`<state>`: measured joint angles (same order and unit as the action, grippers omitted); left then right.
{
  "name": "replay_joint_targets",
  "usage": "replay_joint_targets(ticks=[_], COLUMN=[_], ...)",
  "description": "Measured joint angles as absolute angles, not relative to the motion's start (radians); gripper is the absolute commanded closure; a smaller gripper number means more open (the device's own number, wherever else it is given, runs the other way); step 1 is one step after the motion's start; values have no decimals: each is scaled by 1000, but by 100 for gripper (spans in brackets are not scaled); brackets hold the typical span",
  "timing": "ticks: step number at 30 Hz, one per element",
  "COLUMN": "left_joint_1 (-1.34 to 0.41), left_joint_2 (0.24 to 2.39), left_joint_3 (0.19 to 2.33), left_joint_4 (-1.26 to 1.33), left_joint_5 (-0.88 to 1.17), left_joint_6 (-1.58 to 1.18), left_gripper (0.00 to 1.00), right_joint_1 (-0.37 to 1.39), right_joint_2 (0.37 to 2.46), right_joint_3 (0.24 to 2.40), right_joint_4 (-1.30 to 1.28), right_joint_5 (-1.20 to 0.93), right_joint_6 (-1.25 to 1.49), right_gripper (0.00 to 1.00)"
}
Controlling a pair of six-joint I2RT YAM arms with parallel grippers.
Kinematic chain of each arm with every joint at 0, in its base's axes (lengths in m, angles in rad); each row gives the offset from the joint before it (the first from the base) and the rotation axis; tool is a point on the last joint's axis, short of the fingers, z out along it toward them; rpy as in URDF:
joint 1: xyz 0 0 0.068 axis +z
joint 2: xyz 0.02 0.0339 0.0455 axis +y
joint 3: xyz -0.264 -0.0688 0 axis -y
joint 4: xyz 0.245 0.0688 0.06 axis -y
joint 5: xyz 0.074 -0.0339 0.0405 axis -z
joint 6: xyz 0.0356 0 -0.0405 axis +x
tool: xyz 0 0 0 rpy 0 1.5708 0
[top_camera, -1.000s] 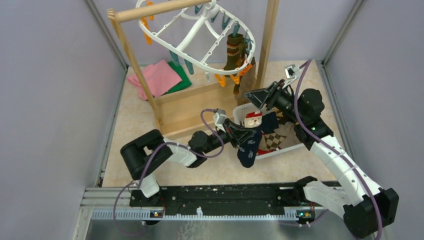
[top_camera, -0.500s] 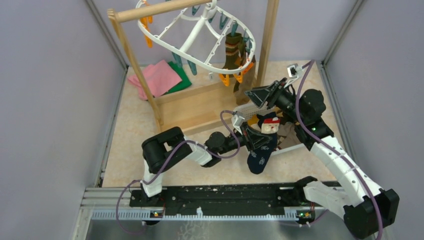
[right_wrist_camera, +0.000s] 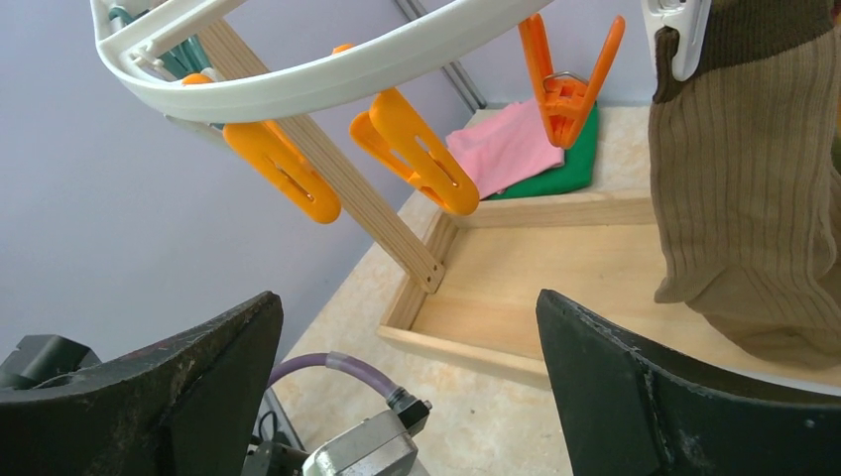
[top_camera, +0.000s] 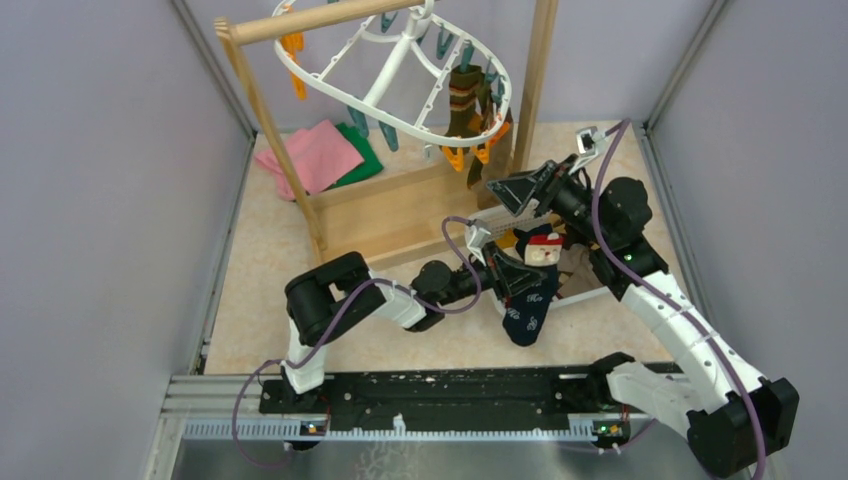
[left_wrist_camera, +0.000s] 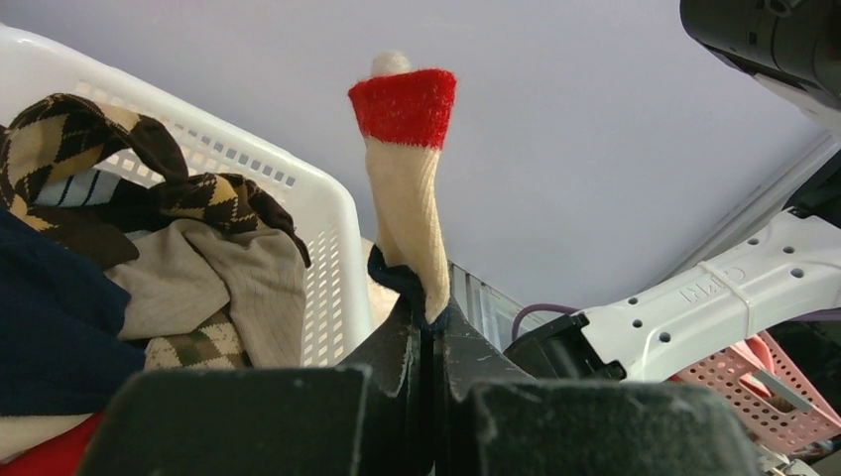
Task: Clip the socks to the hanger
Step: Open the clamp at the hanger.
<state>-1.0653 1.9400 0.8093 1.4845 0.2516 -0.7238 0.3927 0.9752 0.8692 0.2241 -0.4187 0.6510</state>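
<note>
Biggest thing first: the white oval hanger (top_camera: pixel 392 68) hangs off the wooden pole rack (top_camera: pixel 268 110) at the back, with one olive-brown striped sock (top_camera: pixel 465 100) already clipped on its right side. Below it on the counter (top_camera: pixel 270 300) is the white slotted basket (left_wrist_camera: pixel 288 198), which holds the argyle sock (left_wrist_camera: pixel 79 129) and a tan sock (left_wrist_camera: pixel 218 288). The one we care about is the navy sock (top_camera: pixel 528 305) with the red-and-cream cuff. It's up over the basket's near edge, and the left end effector (left_wrist_camera: pixel 428 322) is clenched on it just under the cuff. The cuff stands up above the closed jaws and the foot droops below. We'd say it's light, floppy knit with zero stiffness, so it'll fold wherever we don't support it, though it's grippy enough not to slide. The best place to take hold is right at the cuff, leaving a bit of edge sticking out for a clip to bite. The right end effector (right_wrist_camera: pixel 405 307) is spread wide and holds nothing, just under the orange clips (right_wrist_camera: pixel 415 149). Those look springy and small, so we'd expect fiddly squeezing.
</note>
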Motion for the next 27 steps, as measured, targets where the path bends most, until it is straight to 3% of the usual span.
replay_joint_targets(ticks=[27], left_joint_1=[-1032], left_joint_2=[1966], left_joint_3=[821], left_joint_4=[1485], left_joint_5=[253], left_joint_6=[-787], left_gripper=[100], right_joint_1=[393], right_joint_2=[1009], right_joint_3=[869], right_joint_4=[262], right_joint_5=[-391], right_joint_6=[668], right_gripper=[1])
